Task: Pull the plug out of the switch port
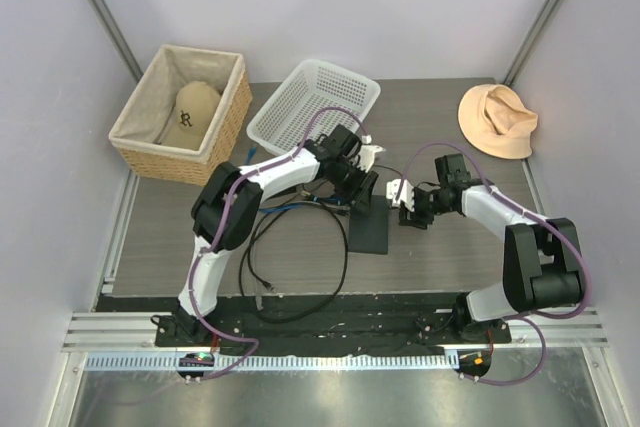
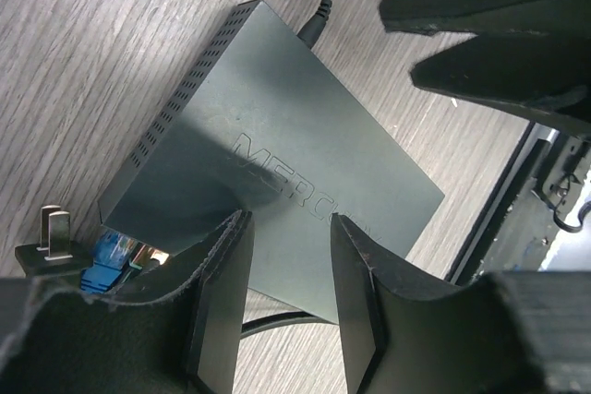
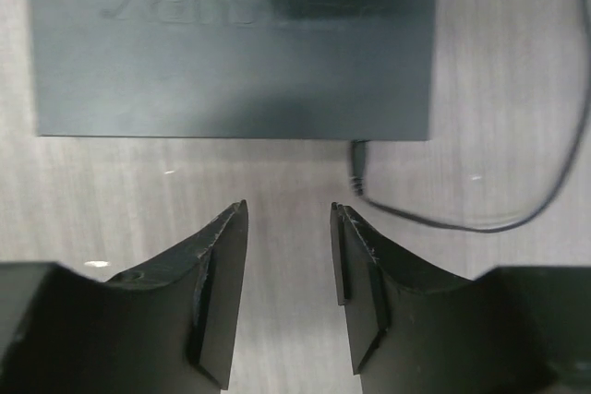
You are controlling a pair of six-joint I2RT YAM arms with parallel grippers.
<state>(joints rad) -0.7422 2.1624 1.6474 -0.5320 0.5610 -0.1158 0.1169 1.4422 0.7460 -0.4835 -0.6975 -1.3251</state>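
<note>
Hovering with jaws apart and empty, left gripper (image 2: 288,220) and right gripper (image 3: 289,208) flank the switch (image 2: 277,108) embossed "MERCU".

The switch (image 2: 277,136) under the left claw (image 2: 289,223) looked smooth, matt and dark; the claw's fingers (image 2: 220,302) were matt black with rough edges. Beside them the blue plug (image 2: 109,260) looked glossy plastic, the table (image 2: 74,62) grey wood-grain.

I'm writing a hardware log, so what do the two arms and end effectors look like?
The left arm and right arm have white links with bulky black joint housings, and a thin purple cable loops along each. The left end effector and right end effector each have two matte black fingers tapering to angular tips.
</note>
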